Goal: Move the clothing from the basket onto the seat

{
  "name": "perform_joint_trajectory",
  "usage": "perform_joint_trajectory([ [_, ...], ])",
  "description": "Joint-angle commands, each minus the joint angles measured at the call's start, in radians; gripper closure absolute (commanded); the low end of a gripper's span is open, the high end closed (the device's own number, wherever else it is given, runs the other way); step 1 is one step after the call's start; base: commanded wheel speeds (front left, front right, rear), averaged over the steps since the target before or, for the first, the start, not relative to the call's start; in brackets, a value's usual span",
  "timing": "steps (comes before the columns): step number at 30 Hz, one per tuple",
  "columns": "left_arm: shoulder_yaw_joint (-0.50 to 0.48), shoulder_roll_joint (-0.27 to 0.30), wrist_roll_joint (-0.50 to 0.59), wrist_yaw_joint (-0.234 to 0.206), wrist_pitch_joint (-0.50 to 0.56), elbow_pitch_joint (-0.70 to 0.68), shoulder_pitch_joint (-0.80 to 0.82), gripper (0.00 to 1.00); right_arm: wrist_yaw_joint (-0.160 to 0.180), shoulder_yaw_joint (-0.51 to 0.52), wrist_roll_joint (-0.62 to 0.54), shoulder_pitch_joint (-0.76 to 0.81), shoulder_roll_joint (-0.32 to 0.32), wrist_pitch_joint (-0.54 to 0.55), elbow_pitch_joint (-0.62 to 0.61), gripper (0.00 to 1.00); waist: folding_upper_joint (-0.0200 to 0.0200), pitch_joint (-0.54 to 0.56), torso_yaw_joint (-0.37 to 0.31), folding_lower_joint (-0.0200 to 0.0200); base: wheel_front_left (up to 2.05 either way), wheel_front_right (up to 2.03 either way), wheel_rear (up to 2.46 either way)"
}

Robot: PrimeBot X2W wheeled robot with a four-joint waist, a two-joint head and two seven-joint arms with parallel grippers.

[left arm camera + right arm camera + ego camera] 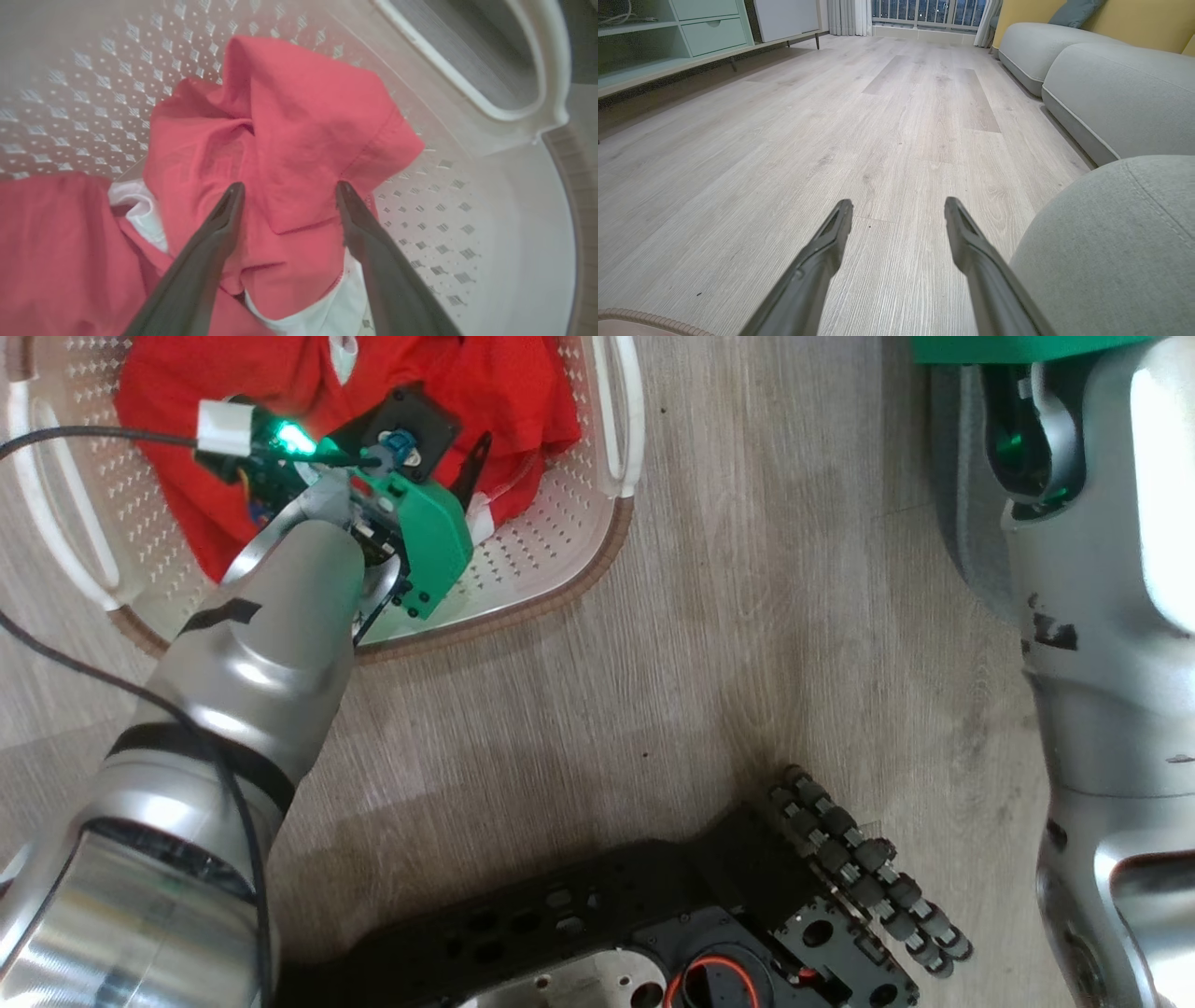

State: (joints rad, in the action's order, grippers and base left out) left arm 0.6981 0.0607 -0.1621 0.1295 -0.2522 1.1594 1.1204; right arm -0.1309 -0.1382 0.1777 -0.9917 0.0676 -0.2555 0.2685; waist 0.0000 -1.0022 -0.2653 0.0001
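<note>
Left gripper [290,186] straddling the clothing [299,121], fingers apart
Sinking deeper around the raised fold before closing is looking wisest

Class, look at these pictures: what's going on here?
The robot's left gripper is down in the basket, jaws open on either side of a fold of the red clothing, not yet closed on it. Its right gripper hangs open above the wood floor, beside the seat. The clothing in view lies in the basket.
</note>
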Motion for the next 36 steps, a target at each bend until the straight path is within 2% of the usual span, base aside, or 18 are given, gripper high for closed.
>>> perform_joint_trajectory([
  [1,0.0,0.01,0.008,0.001,-0.01,-0.004,-0.004,0.0,0.0,-0.006,0.009,0.042,-0.017,-0.006,-0.04,0.0,0.0,0.0,-0.002,-0.0001,0.0,0.0,0.0],
  [5,0.022,0.006,0.012,0.001,-0.01,0.028,0.001,0.0,0.0,-0.006,0.008,0.056,-0.017,-0.006,-0.047,0.0,0.0,0.002,-0.005,-0.0001,0.0,0.0,0.0],
  [7,0.029,0.005,0.01,0.001,-0.01,0.042,0.006,1.0,0.0,-0.004,0.007,0.056,-0.017,-0.006,-0.044,0.0,0.0,0.005,-0.006,-0.0001,0.0,0.0,0.0],
  [18,-0.01,0.046,-0.035,0.001,-0.01,-0.013,-0.004,1.0,0.0,-0.009,0.018,0.036,-0.017,-0.006,-0.022,0.0,0.0,0.056,-0.005,-0.0001,0.0,0.0,0.0],
  [28,-0.084,0.047,-0.105,0.001,-0.01,-0.14,-0.153,1.0,0.0,-0.009,-0.029,0.088,-0.017,-0.006,0.038,0.0,0.0,0.252,0.062,-0.0001,0.0,0.0,0.0],
  [36,-0.224,0.055,-0.123,-0.021,-0.01,-0.347,-0.312,1.0,0.0,0.006,-0.071,0.187,-0.017,-0.006,0.116,0.0,0.0,0.461,0.135,-0.0001,0.0,0.0,0.0],
])
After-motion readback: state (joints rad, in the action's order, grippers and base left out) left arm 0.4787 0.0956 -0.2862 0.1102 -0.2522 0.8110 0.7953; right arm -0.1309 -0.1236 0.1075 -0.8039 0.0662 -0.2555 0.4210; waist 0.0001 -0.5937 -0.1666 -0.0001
